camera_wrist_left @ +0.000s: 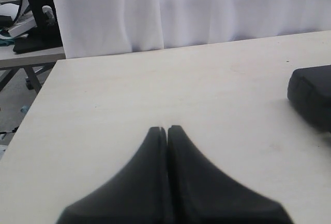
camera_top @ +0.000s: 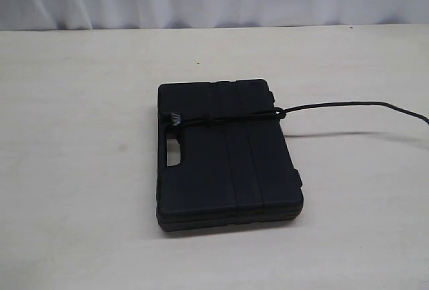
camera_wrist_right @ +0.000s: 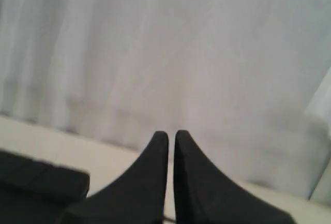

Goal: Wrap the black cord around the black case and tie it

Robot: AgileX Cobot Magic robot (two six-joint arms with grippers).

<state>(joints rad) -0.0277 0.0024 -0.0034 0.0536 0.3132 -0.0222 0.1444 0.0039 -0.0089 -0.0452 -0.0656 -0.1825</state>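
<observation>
A black case [camera_top: 228, 156] lies mid-way on the desk [camera_top: 80, 203], its long axis running near edge to far edge. The black cord [camera_top: 335, 105] crosses its far half, tail trailing toward the right edge – likelier the right arm's reach. The left fingers [camera_wrist_left: 155, 146] and right fingers [camera_wrist_right: 158, 151] are pressed together, empty, off the case

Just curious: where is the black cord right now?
In the exterior view, the black cord crosses the far end of the black case, trailing off right.
</observation>
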